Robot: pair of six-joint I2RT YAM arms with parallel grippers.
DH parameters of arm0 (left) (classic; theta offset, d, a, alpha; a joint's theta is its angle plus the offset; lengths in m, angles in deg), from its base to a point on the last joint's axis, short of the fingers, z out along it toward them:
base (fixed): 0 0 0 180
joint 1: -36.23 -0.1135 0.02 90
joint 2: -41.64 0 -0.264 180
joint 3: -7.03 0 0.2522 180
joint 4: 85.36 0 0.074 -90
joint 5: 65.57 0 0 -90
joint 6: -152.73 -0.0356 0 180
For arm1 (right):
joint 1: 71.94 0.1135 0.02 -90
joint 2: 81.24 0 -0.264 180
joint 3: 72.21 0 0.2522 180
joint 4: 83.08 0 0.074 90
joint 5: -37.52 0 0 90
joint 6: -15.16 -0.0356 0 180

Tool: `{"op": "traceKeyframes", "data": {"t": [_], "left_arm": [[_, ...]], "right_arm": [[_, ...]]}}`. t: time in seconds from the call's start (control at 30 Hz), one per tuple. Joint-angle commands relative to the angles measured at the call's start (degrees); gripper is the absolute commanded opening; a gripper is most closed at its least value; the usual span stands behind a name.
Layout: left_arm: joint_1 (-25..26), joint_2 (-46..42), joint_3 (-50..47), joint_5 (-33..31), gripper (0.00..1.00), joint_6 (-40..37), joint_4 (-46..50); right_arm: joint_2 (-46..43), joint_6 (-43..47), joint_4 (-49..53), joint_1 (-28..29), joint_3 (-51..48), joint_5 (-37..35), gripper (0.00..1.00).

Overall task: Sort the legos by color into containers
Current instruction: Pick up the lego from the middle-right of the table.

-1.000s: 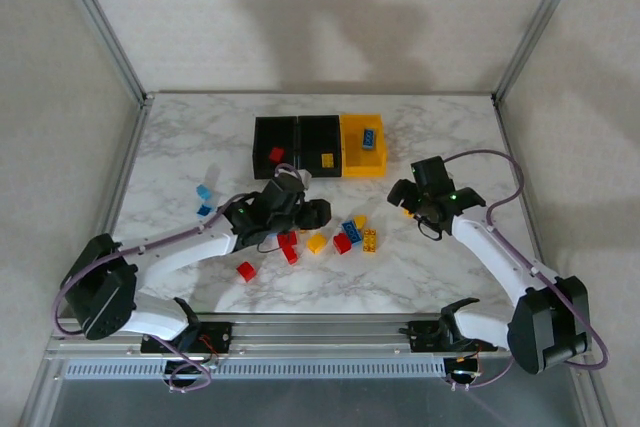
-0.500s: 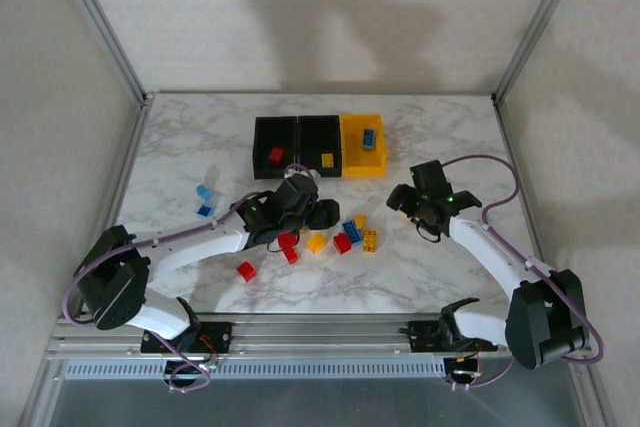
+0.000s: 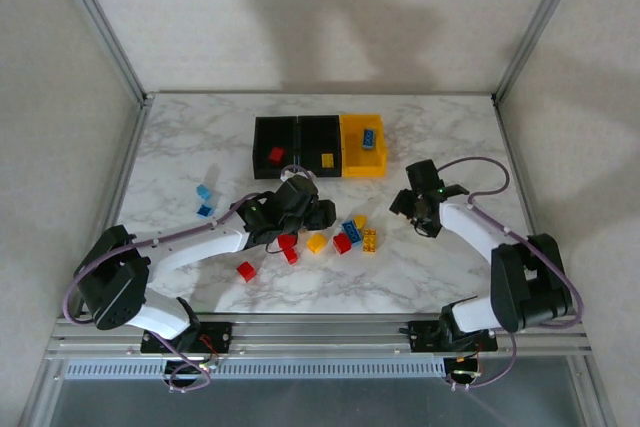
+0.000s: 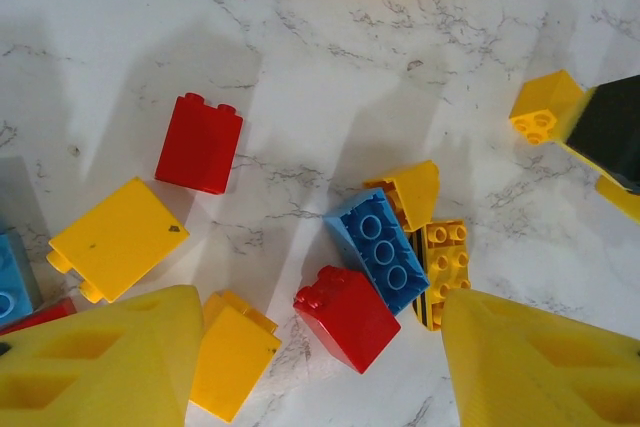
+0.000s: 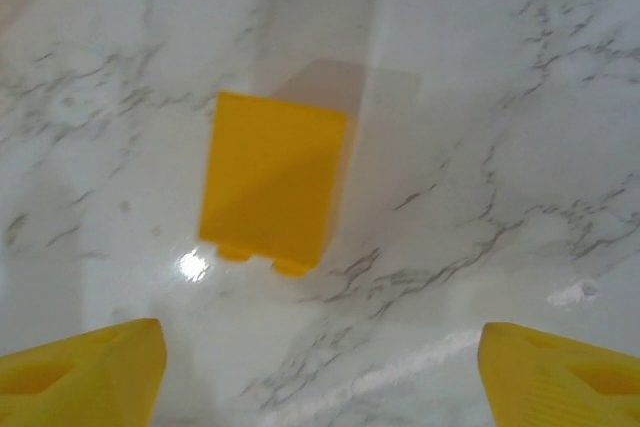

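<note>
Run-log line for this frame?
left claw: open over mixed plastic brick pile | right claw: open, lone yellow plastic brick ahead | joined plastic bins: red brick, yellow brick, blue brick inside

This is a robotics lab test cell: a marble-patterned table (image 3: 200, 137) is boxed in by aluminium frame posts (image 3: 100, 22) and plain pale wall panels (image 3: 320, 17). The left arm (image 3: 190, 242) and right arm (image 3: 475, 227) are bolted to a metal rail (image 3: 320, 332) at its near edge.
</note>
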Motion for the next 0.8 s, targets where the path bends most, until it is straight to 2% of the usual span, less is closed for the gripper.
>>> {"op": "traceKeyframes", "data": {"t": [0.0, 0.17, 0.37, 0.47, 0.57, 0.77], "left_arm": [[0.6, -0.5, -1.0, -1.1, 0.65, 0.6, 0.6], [0.6, 0.1, -1.2, -1.1, 0.65, 0.8, 0.9], [0.6, 0.5, -1.0, -0.7, 0.64, 1.0, 0.4], [0.6, 0.7, -0.7, -0.7, 0.64, 0.8, 0.4], [0.5, 2.0, 0.2, -2.1, 0.65, 0.8, 1.7], [-1.2, 1.3, 0.3, -4.4, 0.65, 2.6, 1.9]], "right_arm": [[3.4, 0.4, -2.1, -0.9, 3.2, -1.6, 0.77], [8.5, 1.5, -3.8, -1.3, 5.7, -1.2, 0.67], [11.9, 2.3, -4.5, -2.1, 7.0, -1.1, 0.42], [10.7, 2.7, -3.8, -2.1, 7.2, -2.6, 0.34], [8.3, 3.9, -1.9, -1.8, 7.7, -3.8, 0.3], [2.5, 5.6, 1.5, 1.5, 11.5, -3.4, 0.3]]}}
